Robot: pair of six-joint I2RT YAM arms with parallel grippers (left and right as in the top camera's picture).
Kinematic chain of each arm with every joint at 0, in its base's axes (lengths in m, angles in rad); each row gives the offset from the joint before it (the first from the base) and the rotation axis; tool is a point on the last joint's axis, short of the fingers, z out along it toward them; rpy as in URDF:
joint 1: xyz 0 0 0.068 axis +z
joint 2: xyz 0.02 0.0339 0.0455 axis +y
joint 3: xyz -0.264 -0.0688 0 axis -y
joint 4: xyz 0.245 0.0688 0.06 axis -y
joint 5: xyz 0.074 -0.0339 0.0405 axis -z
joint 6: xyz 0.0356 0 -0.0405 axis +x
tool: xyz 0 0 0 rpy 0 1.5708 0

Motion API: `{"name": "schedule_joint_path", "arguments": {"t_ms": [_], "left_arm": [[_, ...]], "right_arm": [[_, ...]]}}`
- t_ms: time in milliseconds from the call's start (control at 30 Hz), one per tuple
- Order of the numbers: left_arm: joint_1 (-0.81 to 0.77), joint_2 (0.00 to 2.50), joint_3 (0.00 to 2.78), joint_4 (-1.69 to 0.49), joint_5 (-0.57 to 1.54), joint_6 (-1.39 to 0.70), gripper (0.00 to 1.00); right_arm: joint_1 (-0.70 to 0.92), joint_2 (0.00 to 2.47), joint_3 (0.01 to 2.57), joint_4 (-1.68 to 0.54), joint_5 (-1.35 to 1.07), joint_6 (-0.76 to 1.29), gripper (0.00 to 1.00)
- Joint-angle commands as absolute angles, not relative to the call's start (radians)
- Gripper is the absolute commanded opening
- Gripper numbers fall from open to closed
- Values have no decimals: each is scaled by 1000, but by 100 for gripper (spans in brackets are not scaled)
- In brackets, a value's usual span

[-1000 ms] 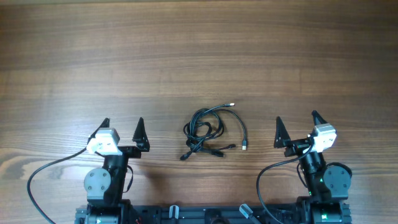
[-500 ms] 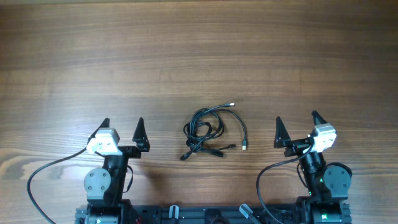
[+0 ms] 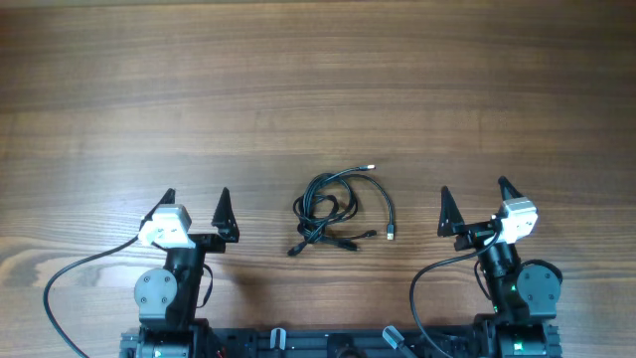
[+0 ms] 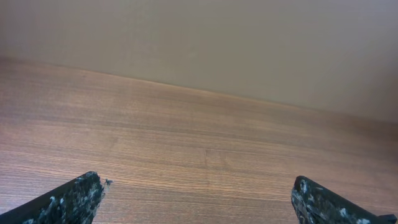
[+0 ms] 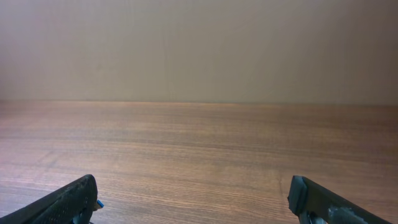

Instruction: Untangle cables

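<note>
Light, limp cables lie knotted on the table. Left gripper and right gripper flank them, well apart, both wide and empty. The loose plug end looks the easiest hold.

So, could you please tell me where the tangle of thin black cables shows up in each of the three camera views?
Overhead: the cables lie just below centre, between the left claw and the right claw.
Left wrist: not in it.
Right wrist: not in it either.
Shared landmark: the wooden table, visible in all three views.
</note>
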State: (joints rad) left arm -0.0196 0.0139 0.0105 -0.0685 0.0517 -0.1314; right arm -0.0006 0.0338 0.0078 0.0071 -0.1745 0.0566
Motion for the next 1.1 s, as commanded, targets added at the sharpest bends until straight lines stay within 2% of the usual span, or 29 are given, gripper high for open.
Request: {"name": "schedule_joint_path", "arguments": {"t_ms": [0,500,733,1067], "left_arm": [[-24,7,6,-64,56,-109,100],[-24,7,74,-56,148,-120,100],[-24,28,265,-331,194,-142,100],[-24,287,519,-471,207,-142,100]], "right_arm": [[4,36,5,10,-157,71,100],[4,36,5,10,-157,71,100],[4,36,5,10,-157,71,100],[4,36,5,10,-157,71,100]]}}
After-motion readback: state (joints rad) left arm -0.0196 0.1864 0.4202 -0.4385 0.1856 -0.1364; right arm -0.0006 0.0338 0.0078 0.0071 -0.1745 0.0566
